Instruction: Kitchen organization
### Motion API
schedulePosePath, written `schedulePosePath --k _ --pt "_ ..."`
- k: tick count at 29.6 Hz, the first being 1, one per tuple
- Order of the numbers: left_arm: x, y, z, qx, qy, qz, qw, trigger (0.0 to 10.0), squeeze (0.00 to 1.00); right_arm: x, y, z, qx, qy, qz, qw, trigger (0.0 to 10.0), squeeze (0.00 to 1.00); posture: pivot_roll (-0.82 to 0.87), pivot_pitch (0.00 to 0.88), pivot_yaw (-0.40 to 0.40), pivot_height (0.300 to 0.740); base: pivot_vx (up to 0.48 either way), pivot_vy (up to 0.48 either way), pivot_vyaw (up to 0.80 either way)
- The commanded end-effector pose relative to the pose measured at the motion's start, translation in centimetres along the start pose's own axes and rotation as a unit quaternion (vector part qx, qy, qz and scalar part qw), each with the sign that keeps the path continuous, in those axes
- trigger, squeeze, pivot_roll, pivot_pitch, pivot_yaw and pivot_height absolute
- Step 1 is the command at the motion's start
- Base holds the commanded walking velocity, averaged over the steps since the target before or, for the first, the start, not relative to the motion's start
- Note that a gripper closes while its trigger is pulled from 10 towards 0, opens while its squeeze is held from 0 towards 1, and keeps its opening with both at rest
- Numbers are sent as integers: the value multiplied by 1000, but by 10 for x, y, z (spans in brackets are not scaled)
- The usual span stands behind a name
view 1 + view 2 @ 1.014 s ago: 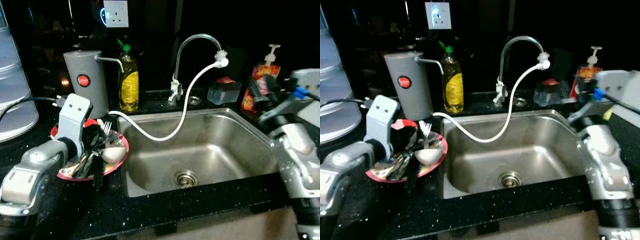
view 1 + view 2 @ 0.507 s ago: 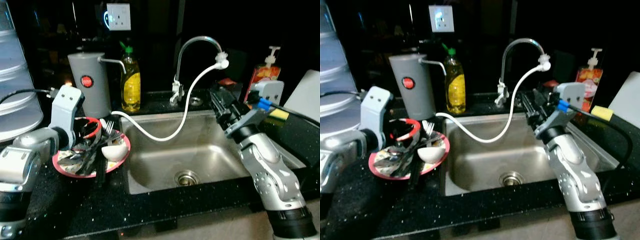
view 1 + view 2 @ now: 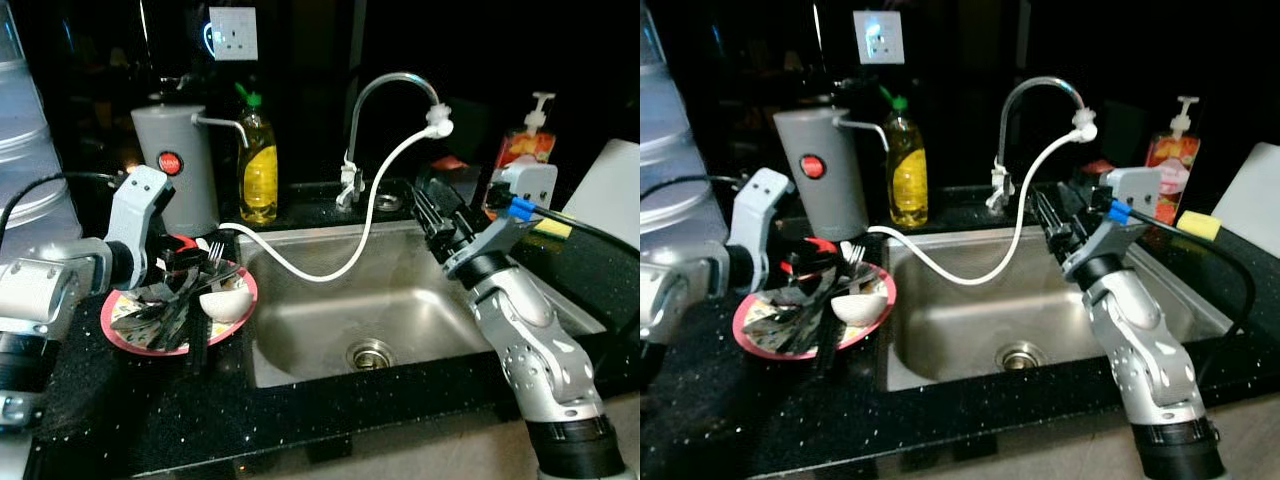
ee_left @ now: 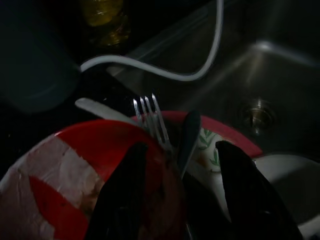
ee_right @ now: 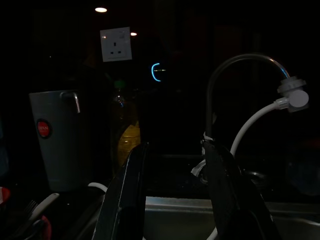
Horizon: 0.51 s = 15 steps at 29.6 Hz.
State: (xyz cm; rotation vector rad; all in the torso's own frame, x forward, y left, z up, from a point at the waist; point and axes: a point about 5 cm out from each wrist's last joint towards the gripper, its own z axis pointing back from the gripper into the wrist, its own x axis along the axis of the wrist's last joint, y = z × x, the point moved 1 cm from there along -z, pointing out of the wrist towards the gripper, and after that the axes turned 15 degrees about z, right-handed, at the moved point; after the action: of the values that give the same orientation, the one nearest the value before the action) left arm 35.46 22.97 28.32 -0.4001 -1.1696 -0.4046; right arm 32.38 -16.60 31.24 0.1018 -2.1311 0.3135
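A red-rimmed plate [image 3: 125,338] lies on the black counter left of the sink [image 3: 420,300]. It carries a white bowl [image 3: 226,304], a red-and-white bowl [image 4: 55,185], a fork [image 4: 150,116] and dark utensils. My left gripper [image 3: 195,268] hovers open over this pile; in the left wrist view one of its fingers [image 4: 122,200] lies across the red bowl, with the left gripper [image 4: 181,147] just in front of the fork. My right gripper [image 3: 428,200] is raised above the sink's right half, open and empty, pointing at the faucet [image 5: 235,62].
A white hose [image 3: 340,260] runs from the faucet tip across the basin to a grey dispenser [image 3: 175,165]. A yellow soap bottle [image 3: 258,165] stands beside it. A pump bottle [image 3: 522,145], a yellow sponge [image 3: 1200,222] and a white board [image 3: 615,185] sit at the right.
My right arm swung in from the far right edge to above the sink, then held there. My left gripper drew back slightly over the plate. The camera shifted a little.
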Motion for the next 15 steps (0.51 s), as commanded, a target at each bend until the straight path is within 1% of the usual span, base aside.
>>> schedulePosePath --k 1,5,7,11,12,14,15 --pt "0 8 5 13 19 -22 999 10000 0 3 1 1 1 -4 0 1000 10000 0 -37 0 -21 740 0 0 0" --pt "-5 15 3 18 46 -20 999 10000 0 3 1 2 -1 -2 0 1000 10000 0 -36 0 -18 740 0 0 0" --pt "-7 16 3 20 50 -18 998 10000 0 3 1 2 -2 -2 0 1000 10000 0 -39 2 -15 740 0 0 0" --pt "-17 22 0 23 68 -17 997 10000 0 2 -1 4 -6 1 -1 1000 10000 0 -38 4 -17 740 0 0 0" --pt "-18 23 -1 24 70 -17 997 4510 0 2 -1 3 -7 1 -1 1000 10000 0 -41 6 -19 740 0 0 0" --pt "-18 24 -2 25 71 -18 997 4510 0 2 -1 3 -7 1 -1 1000 10000 0 -41 6 -19 740 0 0 0" --pt "-18 24 -2 26 71 -18 997 2549 0 2 -1 3 -8 1 -1 1000 10000 0 -41 6 -19 740 0 0 0"
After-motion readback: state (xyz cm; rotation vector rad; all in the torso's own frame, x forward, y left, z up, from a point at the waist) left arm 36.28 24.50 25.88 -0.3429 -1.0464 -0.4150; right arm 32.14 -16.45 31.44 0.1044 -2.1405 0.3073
